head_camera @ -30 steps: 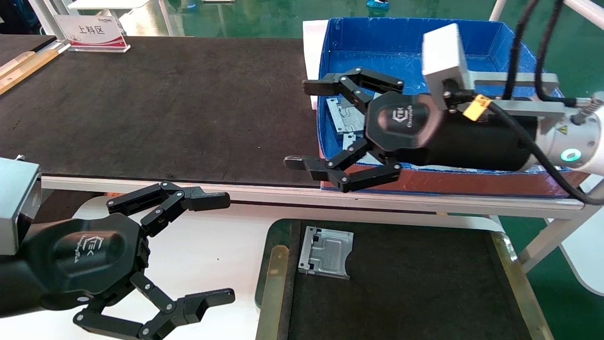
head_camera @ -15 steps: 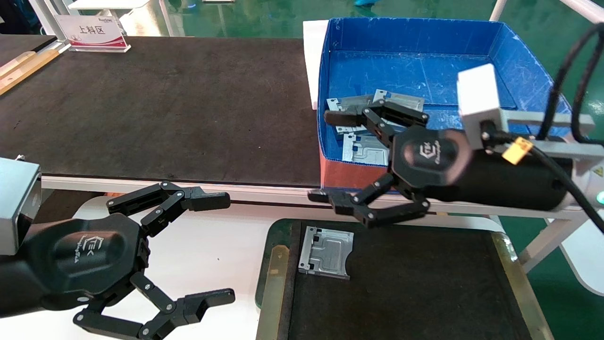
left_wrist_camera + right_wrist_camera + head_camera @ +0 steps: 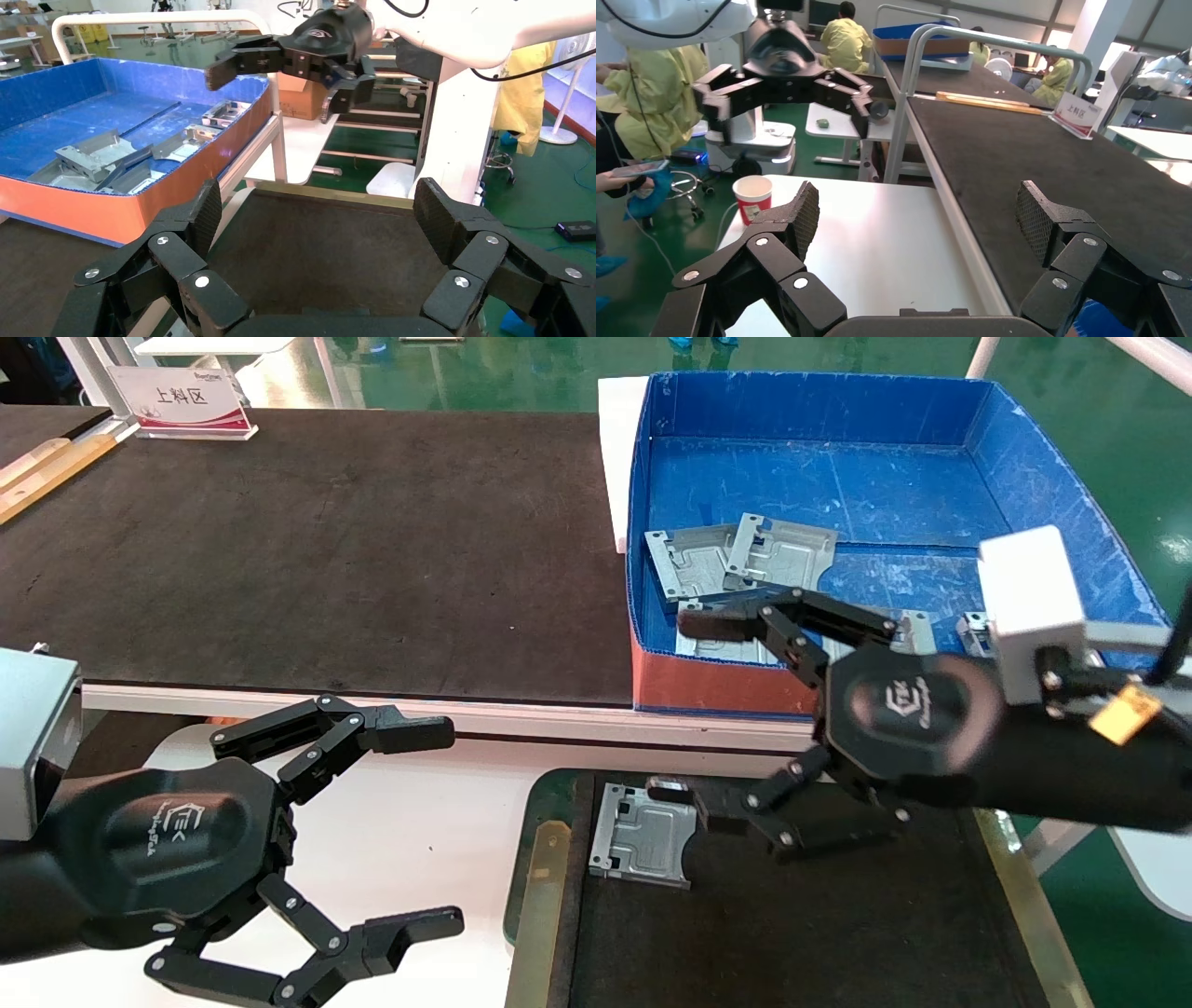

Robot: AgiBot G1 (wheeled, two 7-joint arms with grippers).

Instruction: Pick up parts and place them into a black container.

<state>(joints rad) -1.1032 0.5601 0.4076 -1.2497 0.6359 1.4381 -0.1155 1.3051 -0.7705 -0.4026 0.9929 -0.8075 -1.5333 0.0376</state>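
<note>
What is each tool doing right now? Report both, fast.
Left tool: open, empty, parked over the white table.
Right tool: open, empty, above the black tray's far edge.

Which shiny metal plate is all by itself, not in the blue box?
The plate lying alone in the black tray; all others sit together inside the blue box.

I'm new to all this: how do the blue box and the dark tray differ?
The blue box is deep, with tall walls, on the upper bench; the black container is shallow, lower and nearer. The box holds several parts, some overlapping; the tray holds one part, lying flat. Both are rectangular and open-topped.
</note>
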